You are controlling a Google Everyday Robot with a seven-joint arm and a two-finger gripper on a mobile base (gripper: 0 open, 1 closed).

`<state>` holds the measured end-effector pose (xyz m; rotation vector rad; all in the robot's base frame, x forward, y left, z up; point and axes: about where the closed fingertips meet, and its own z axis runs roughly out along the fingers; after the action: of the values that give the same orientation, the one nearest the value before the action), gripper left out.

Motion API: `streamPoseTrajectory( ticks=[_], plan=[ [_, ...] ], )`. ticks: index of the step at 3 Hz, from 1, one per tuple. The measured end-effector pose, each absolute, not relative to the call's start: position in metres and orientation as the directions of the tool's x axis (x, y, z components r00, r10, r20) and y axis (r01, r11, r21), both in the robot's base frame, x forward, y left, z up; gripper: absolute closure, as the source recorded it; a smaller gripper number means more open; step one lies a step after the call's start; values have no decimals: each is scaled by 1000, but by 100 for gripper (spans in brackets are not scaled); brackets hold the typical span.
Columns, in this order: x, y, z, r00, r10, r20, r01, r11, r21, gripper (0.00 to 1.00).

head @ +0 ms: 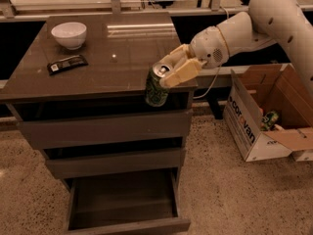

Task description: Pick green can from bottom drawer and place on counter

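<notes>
The green can [156, 86] has a silver top and a patterned body. My gripper [172, 71] is shut on its upper part and holds it tilted at the front right edge of the counter [102, 58], its base hanging just in front of the edge. The arm reaches in from the right. The bottom drawer [124, 202] is pulled open and shows nothing inside.
A white bowl [69, 35] and a dark wrapped bar [67, 64] lie on the counter's left part. An open cardboard box [266, 116] with a greenish can inside stands on the speckled floor to the right. Two upper grey drawers are partly open.
</notes>
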<state>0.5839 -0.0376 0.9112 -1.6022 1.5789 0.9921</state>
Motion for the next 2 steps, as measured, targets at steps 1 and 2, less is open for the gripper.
streamPoseTrajectory(
  ticks=[1,2],
  plan=[
    [585,-34,910,-25,-497,-867,-997,-56,60,100],
    [603,-30,919,-42,-501,-864,-995,-56,81,100]
  ],
)
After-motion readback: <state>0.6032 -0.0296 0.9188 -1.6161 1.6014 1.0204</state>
